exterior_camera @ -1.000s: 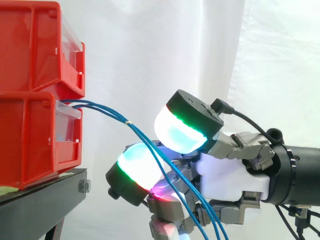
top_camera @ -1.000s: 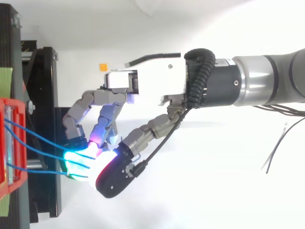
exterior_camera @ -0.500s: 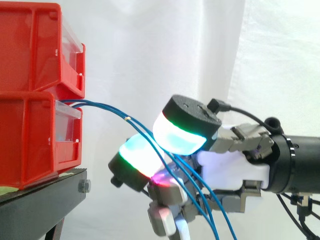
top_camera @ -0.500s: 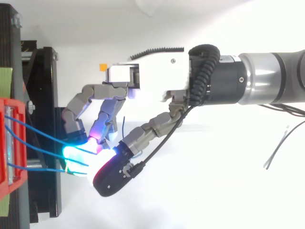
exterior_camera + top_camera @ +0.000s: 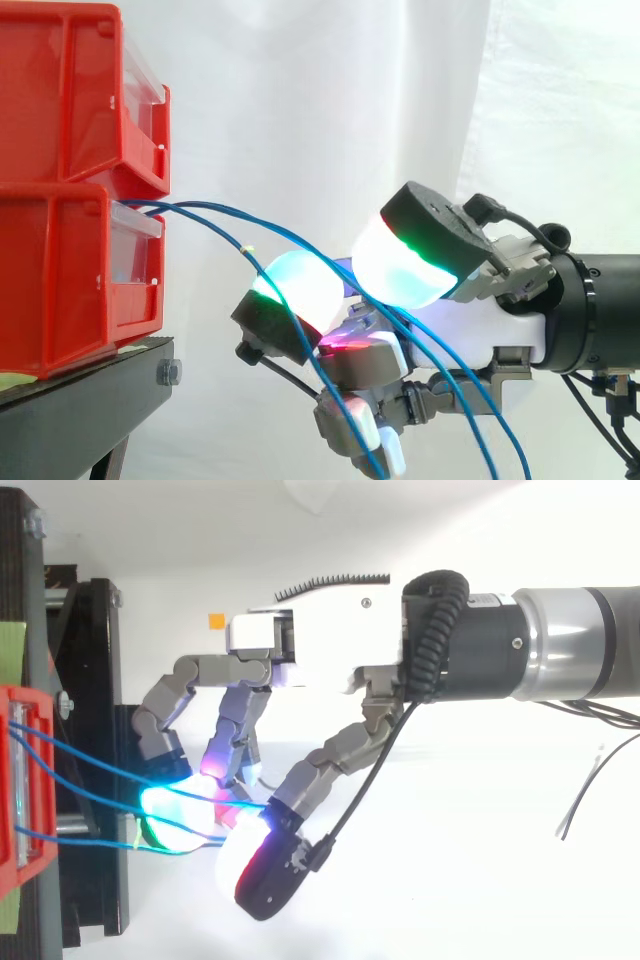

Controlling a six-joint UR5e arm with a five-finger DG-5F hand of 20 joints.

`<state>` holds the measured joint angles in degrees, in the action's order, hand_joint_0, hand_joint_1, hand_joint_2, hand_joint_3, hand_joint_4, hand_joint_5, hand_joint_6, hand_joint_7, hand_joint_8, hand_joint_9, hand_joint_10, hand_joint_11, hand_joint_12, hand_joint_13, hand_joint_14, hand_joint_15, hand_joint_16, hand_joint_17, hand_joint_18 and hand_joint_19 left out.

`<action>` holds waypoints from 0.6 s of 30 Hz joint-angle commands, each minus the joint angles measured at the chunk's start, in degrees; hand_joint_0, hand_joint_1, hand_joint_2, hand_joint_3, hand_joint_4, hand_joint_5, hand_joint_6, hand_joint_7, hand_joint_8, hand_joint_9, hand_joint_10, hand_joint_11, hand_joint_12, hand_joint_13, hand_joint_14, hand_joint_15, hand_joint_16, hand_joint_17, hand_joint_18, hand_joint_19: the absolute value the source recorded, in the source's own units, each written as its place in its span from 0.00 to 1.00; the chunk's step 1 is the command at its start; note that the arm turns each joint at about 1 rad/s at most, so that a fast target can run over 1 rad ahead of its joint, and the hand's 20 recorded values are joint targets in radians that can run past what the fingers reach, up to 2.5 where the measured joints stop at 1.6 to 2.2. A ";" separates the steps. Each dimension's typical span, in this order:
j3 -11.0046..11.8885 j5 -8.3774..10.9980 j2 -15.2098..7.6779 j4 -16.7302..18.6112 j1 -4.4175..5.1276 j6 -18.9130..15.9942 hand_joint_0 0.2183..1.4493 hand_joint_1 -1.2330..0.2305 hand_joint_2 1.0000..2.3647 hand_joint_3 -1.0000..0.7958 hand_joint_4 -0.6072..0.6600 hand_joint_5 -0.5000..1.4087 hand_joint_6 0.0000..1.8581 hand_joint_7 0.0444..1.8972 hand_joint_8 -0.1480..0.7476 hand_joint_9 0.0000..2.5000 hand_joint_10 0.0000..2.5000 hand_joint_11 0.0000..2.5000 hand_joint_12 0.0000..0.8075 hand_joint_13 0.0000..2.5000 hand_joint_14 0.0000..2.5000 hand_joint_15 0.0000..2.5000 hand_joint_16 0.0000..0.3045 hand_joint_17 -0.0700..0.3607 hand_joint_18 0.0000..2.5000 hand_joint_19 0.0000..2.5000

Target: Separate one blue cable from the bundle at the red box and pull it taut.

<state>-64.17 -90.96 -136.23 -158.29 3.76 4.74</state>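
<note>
Three blue cables (image 5: 190,209) ran slack through the hand (image 5: 320,645), whose fingers curled loosely round them all, none singled out. Beyond, they entered the box (image 5: 60,270). Separating one and tautening it looked still undone.

- Black stand (image 5: 95,385) at the left, and its flat top edge is carrying the whole load.
- Sitting directly on it is the lower red bin (image 5: 50,285), upright, with its front lip reaching almost to the stand's front edge.
- There's a pale green strip (image 5: 12,378) peeking out between that bin's base and the stand top.
- The upper red bin (image 5: 60,90) is stacked squarely on the lower one, not touching the stand.
- A bolt (image 5: 168,373) sticks out of the stand's front corner.
- From above, the stand (image 5: 95,680) runs down the left side.
</note>
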 commanded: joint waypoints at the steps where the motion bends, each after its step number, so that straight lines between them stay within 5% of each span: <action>1: 0.01 0.43 0.09 -0.44 0.02 -0.88 0.21 0.22 0.00 0.28 0.55 0.21 0.48 0.53 0.52 0.48 0.01 0.44 0.48 0.43 0.01 0.31 0.17 0.44 0.39 0.36; 7: 0.01 0.60 0.09 -1.14 0.20 -1.14 0.26 0.38 0.00 0.28 0.55 0.20 0.47 0.51 0.51 0.47 0.01 0.42 0.46 0.42 0.01 0.31 0.16 0.42 0.38 0.37; 18: 0.01 0.78 0.09 -1.23 0.37 -1.32 0.33 0.49 0.00 0.29 0.53 0.20 0.47 0.51 0.50 0.45 0.01 0.42 0.45 0.41 0.01 0.31 0.15 0.41 0.36 0.38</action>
<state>-64.14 -90.22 -136.17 -159.49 4.13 3.35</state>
